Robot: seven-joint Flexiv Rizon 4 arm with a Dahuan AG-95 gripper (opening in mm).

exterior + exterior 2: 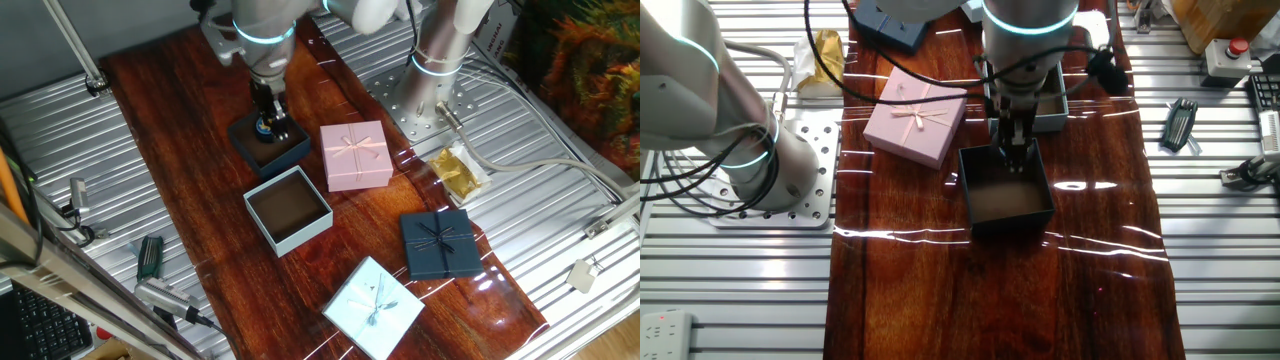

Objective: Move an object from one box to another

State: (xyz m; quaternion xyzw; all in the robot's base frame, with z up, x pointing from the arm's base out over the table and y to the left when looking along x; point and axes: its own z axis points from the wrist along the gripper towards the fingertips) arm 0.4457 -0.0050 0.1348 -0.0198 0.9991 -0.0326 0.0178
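Observation:
The small dark navy box tray (270,145) sits at the far end of the wooden table; it also shows in the other fixed view (1006,195). My gripper (267,127) reaches down into it, fingers close together around the small blue-rimmed disc with a yellow centre (264,127). In the other fixed view my gripper (1014,158) is at the tray's far wall and the disc is hidden. The pale blue lidless box with a brown inside (290,208) stands just in front of the tray, and is partly hidden behind my arm in the other fixed view (1065,105).
A pink gift box (356,155) stands right of the tray. A navy gift box with a bow (440,245) and a pale blue gift box with a bow (373,305) lie nearer the front. A gold packet (455,170) and the arm's base (430,95) are off the wood.

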